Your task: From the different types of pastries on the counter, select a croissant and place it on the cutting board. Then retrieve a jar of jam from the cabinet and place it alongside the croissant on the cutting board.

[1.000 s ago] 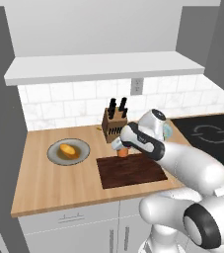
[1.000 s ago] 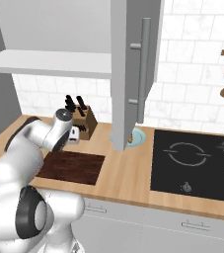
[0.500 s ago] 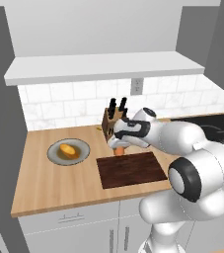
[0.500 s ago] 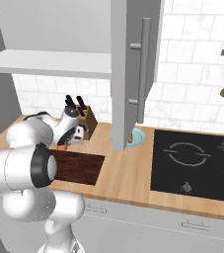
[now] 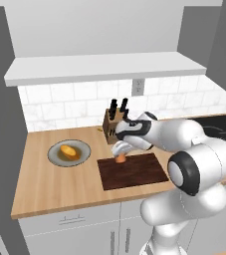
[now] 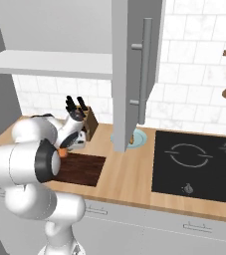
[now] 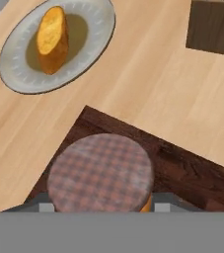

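Now, jar of jam [image 7: 100, 173]: low centre of the hand view, checked lid up, over the cutting board's [image 5: 134, 172] far-left corner.
End effector [image 5: 120, 151]: clenched on the jar, fingers either side.
Relation: board directly beneath; straight down.
Bun [image 7: 52, 38]: on grey plate [image 7: 91, 39], upper left.
Croissant: not on the board.
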